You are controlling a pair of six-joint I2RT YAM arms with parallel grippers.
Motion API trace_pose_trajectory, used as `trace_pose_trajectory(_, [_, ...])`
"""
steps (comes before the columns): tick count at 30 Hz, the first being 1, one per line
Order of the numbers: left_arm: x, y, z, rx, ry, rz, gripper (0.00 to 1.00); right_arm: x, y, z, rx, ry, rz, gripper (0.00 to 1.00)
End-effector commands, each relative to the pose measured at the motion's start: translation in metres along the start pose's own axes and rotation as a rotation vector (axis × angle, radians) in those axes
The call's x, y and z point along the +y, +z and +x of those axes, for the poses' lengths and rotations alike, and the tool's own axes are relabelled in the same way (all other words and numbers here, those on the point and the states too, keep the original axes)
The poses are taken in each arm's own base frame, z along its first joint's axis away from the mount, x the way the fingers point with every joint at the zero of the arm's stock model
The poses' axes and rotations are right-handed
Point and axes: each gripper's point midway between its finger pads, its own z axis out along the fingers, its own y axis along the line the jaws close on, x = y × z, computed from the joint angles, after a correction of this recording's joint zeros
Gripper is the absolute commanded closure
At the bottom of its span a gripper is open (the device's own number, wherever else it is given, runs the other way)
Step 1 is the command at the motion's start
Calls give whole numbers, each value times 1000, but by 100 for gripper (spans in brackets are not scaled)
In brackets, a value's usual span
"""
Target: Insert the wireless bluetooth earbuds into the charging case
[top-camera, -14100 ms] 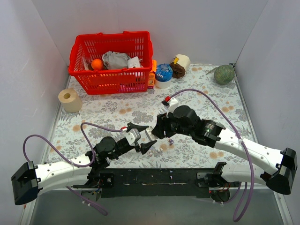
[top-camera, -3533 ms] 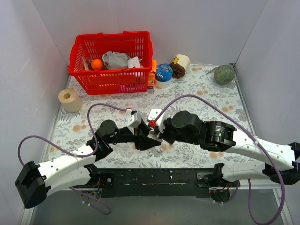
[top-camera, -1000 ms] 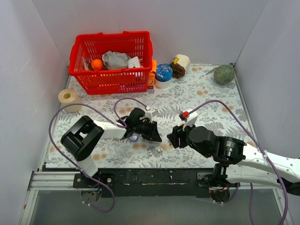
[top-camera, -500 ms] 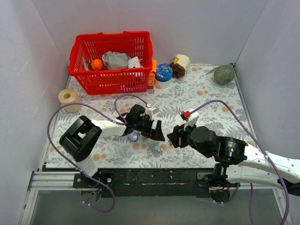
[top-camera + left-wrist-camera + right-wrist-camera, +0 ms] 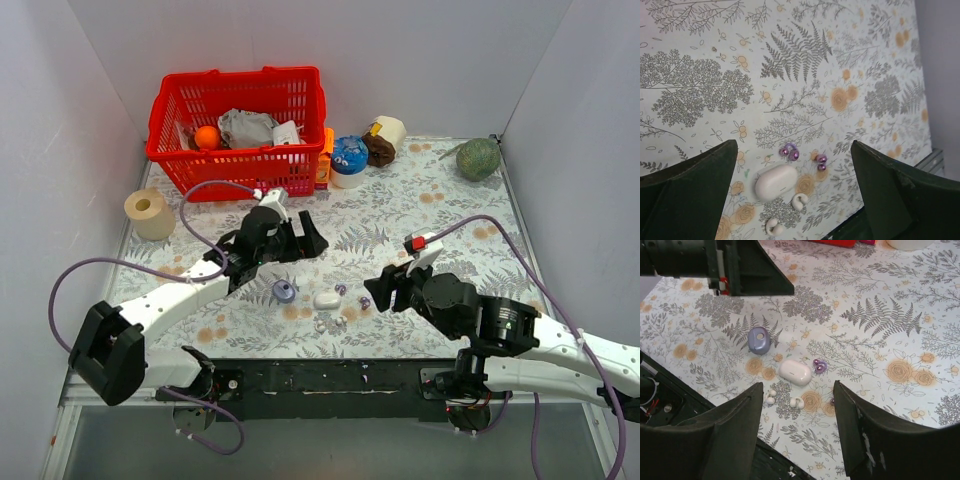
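The lavender charging case lies alone on the flowered table, out of the left wrist view. Two shiny purple earbuds lie to its right: one next to a white case, the other partly behind my right finger. My left gripper hangs open and empty, above and behind the case. Open too, with nothing between its fingers, my right gripper sits just right of the buds.
A white pebble case and two white earbuds lie by the near edge. At the back stand a red basket, a paper roll, small containers and a green ball.
My left gripper opened, let go of the white case and drew back toward the basket; the case stays on the table. My right gripper moved slightly right and opened a little wider.
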Motion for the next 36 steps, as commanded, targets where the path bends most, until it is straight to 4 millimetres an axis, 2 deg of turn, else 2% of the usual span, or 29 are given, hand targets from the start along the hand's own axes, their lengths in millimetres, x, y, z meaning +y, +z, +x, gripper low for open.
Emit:
trace_pose_trajectory(1, [-1, -11, -7, 5, -191, 64, 2, -1, -4, -14, -113, 109, -26, 33])
trace_pose_trajectory(2, [-13, -15, 2, 46, -193, 127, 2, 6, -5, -18, -127, 127, -64, 32])
trace_pose_trajectory(4, [-32, -27, -5, -7, -228, 193, 2, 7, -8, -18, -120, 127, -79, 30])
trace_pose_trajectory(5, [-35, -29, 3, -19, -226, 182, 2, 6, -8, -14, -99, 115, -73, 30])
trace_pose_trajectory(7, [-45, -39, 1, -53, -272, 195, 2, 7, -6, -10, -66, 100, -59, 30])
trace_pose_trajectory(8, [-56, -42, 8, -45, -279, 208, 2, 6, -5, -9, -56, 101, -49, 30])
trace_pose_trajectory(9, [-51, -40, 3, -102, -299, 144, 2, 3, -4, -3, -28, 95, -24, 30])
trace_pose_trajectory(10, [-43, -36, 18, -70, -312, 64, 2, 1, -1, 2, -8, 99, -2, 30])
trace_pose_trajectory(11, [-51, -35, 36, -34, -289, 23, 2, -4, 0, 2, -6, 108, 33, 30])
trace_pose_trajectory(12, [-48, -32, 22, -106, -301, -72, 2, -8, 0, 6, 7, 108, 57, 31])
trace_pose_trajectory(13, [-18, -20, 56, -14, -263, -260, 2, -9, 1, 8, 12, 135, 74, 31])
trace_pose_trajectory(14, [-12, -16, 66, 3, -308, -337, 2, -11, 1, 10, 12, 140, 87, 31])
trace_pose_trajectory(15, [-18, -14, 63, 0, -337, -381, 2, -12, 1, 10, 11, 149, 86, 32])
trace_pose_trajectory(16, [5, -18, 78, 28, -316, -517, 2, -12, 0, 9, 5, 158, 86, 32])
trace_pose_trajectory(17, [9, -12, 93, 44, -331, -573, 2, -11, 0, 11, 10, 162, 77, 32])
trace_pose_trajectory(21, [1, -15, 97, 0, -336, -567, 2, -12, -5, 11, 9, 178, 66, 33])
trace_pose_trajectory(22, [6, -16, 98, -7, -337, -569, 2, -14, -8, 12, 9, 183, 66, 34])
trace_pose_trajectory(26, [-8, -15, 90, -3, -275, -469, 2, -15, -12, 16, 15, 200, 44, 34])
trace_pose_trajectory(29, [-9, -8, 96, 37, -185, -467, 2, -16, -15, 21, 25, 204, 34, 35])
trace_pose_trajectory(36, [3, 11, 119, 134, -40, -514, 2, -20, -19, 26, 34, 203, 31, 36])
